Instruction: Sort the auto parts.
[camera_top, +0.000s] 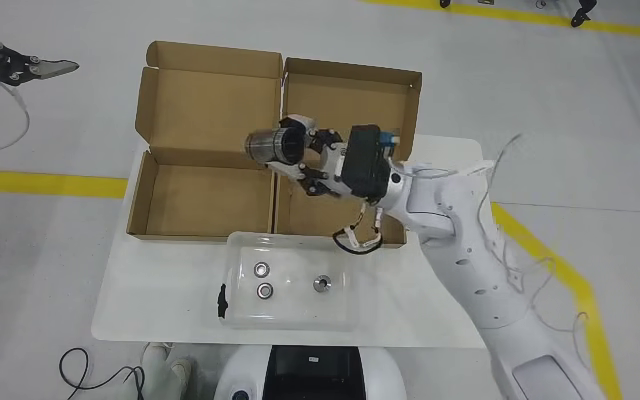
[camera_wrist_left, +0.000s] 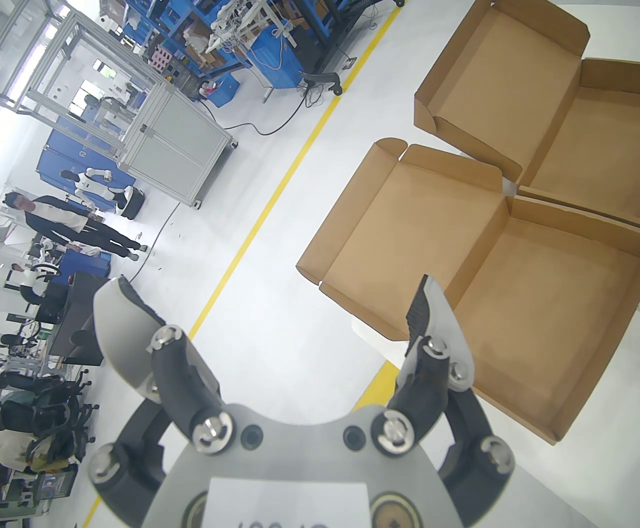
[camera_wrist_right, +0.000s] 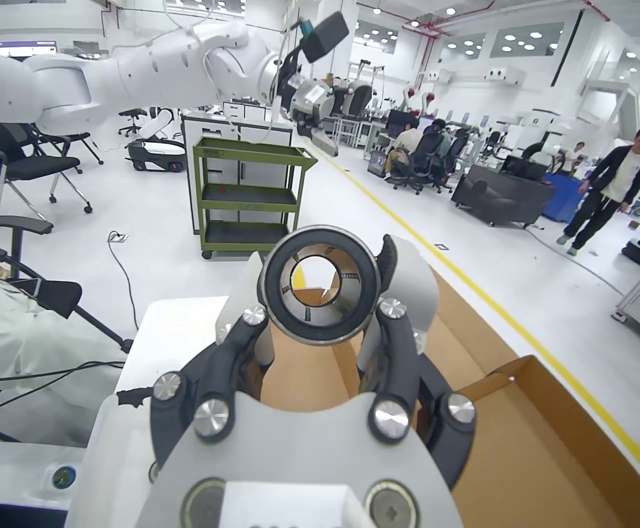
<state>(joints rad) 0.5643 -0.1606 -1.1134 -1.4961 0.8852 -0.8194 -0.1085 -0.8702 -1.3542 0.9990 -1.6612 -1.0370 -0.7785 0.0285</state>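
At the white table's near edge sits a see-through plastic tub with three round metal parts inside. Behind it lie two open brown cardboard boxes. Above where they meet, the right gripper squeezes a shiny metal tube with a black ring. Off the far left corner, the left gripper gapes wide, holding nothing.

Hollow metal cylinder hangs sideways above boxes; three round parts lie in clear tub.
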